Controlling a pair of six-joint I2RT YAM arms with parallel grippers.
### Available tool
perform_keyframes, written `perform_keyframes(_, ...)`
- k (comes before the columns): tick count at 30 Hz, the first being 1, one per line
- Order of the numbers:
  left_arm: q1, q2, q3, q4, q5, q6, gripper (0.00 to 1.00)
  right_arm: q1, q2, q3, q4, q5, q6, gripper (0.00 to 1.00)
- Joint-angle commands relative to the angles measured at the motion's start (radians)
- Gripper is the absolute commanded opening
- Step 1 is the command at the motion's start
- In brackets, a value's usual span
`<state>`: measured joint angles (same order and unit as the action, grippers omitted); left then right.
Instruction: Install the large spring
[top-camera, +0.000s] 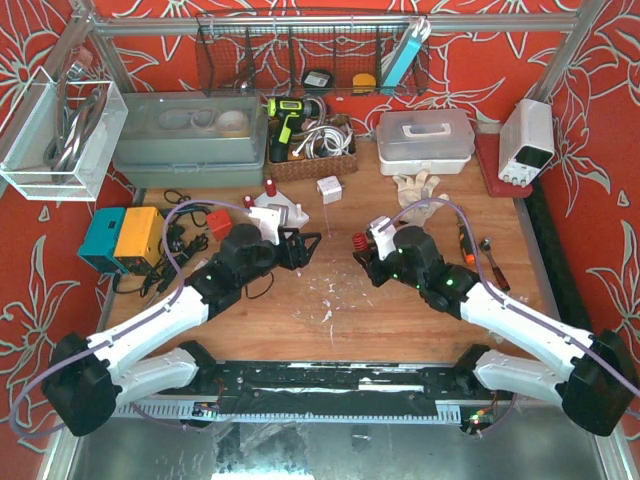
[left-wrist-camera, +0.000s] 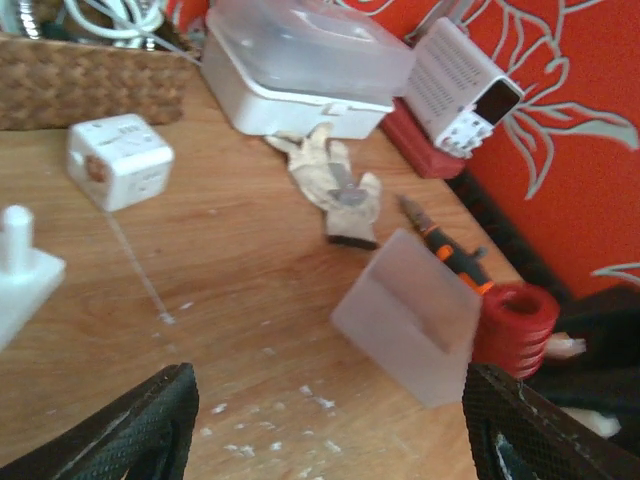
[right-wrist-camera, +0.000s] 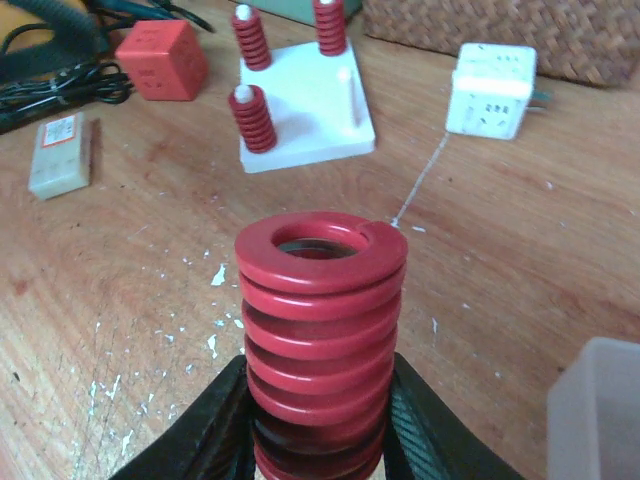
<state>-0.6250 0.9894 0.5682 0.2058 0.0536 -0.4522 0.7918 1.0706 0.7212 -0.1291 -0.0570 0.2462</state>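
Observation:
My right gripper is shut on the large red spring and holds it upright above the table; the spring also shows in the top view. The white base lies ahead of it, with three small red springs on pegs and one bare peg. In the top view the base sits just behind my left gripper. My left gripper is open and empty above the wood, its fingers wide apart, facing the held spring.
A translucent plastic box stands beside the right gripper. A white cube adapter, a glove, a screwdriver, a red cube and a wicker basket lie around. White flakes dot the wood.

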Motion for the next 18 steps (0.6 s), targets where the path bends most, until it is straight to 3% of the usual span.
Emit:
perform_keyframes(1, -0.003, 0.037, 0.083, -0.092, 0.124, 0.013, 0.68, 0.024, -0.056, -0.085, 0.271, -0.076, -0.153, 0.00)
perform_keyframes(8, -0.005, 0.068, 0.163, -0.152, 0.179, 0.066, 0.44, 0.061, -0.057, -0.166, 0.402, -0.035, -0.182, 0.00)
perform_keyframes(18, -0.030, 0.163, 0.231, -0.145, 0.321, 0.027, 0.50, 0.111, -0.014, -0.194, 0.480, -0.005, -0.184, 0.00)
